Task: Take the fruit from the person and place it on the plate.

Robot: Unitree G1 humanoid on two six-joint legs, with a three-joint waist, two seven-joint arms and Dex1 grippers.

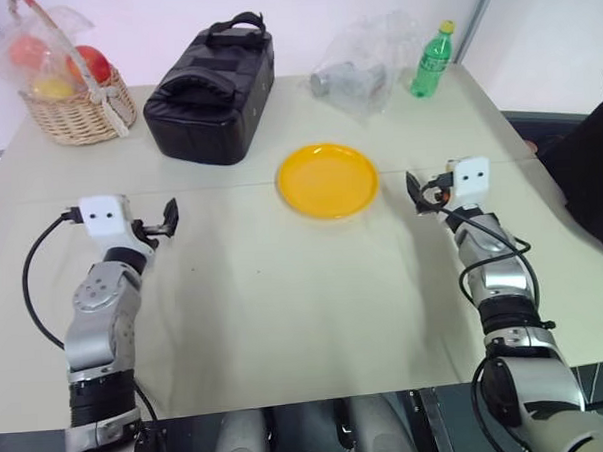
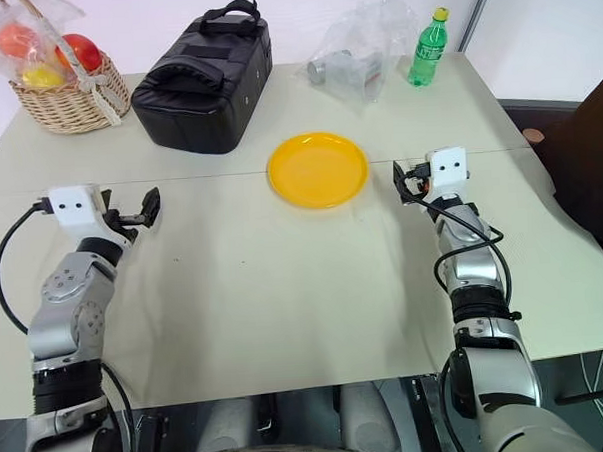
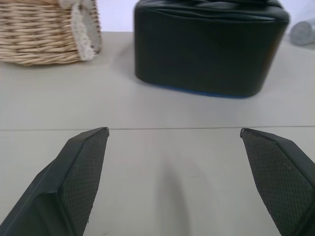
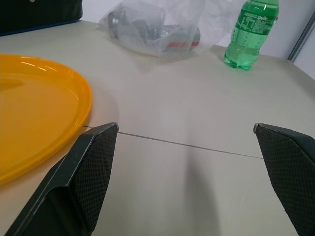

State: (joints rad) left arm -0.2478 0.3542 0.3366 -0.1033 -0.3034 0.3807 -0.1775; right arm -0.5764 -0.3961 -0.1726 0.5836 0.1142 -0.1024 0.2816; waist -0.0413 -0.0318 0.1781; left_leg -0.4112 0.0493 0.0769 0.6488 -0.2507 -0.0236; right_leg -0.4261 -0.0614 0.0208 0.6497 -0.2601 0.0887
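I see the plate bare at the middle of the table, with no loose fruit near it. My right gripper hangs just beside its rim, jaws spread wide and empty; my left gripper is likewise spread, facing the black bag. A dark sleeve shows at the right edge. Farther back stand a wicker basket of bagged fruits, a crumpled clear bag and a green bottle (its label reads "Sprite").

Beige table, yellow plate, black bag, wicker basket, green bottle, crumpled plastic bag
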